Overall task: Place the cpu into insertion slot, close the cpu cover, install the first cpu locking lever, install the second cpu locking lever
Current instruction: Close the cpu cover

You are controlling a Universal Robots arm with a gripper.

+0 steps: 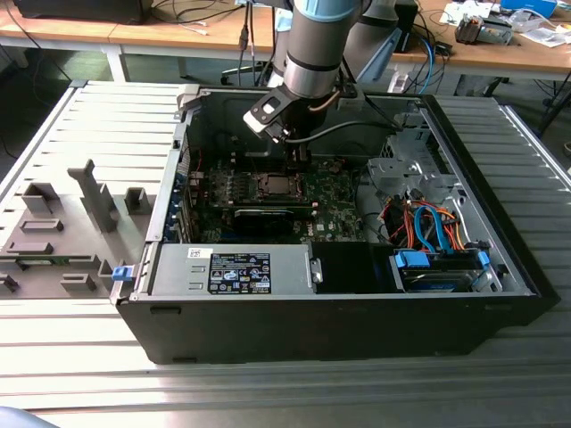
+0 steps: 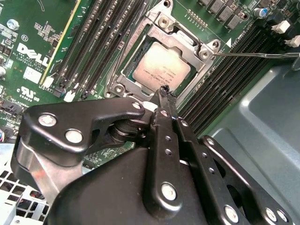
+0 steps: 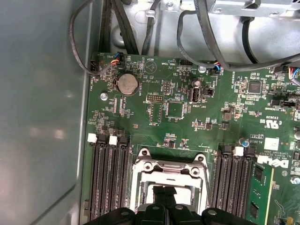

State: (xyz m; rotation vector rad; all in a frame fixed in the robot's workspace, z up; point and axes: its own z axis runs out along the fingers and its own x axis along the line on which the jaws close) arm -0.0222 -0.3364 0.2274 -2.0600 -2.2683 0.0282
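Cpu point(image 2: 161, 70): flat square, matt silver-grey lid, seated in the insertion slot point(image 2: 119, 87). The slot's metal rim shows at the corners.

Cpu cover point(image 2: 180, 41): thin bright stamped steel frame. It lies down around the chip, which shows through its square window.

One lever point(image 2: 255, 55), a thin steel rod, runs out from a socket corner across the black ribbed memory slots point(image 2: 108, 37). You can't tell from here whether it is latched.

Board point(image 3: 187, 117): green, densely populated.

Gripper point(image 2: 164, 92): black jointed metal linkage with visible rivets. The two fingers are pressed together at the tips and nothing is gripped. In the second wrist view point(image 3: 164, 196) the tips sit at the cover's near edge.

Arm point(image 1: 317, 45): in the exterior view you see it reach steeply down into the open black case point(image 1: 339, 321).
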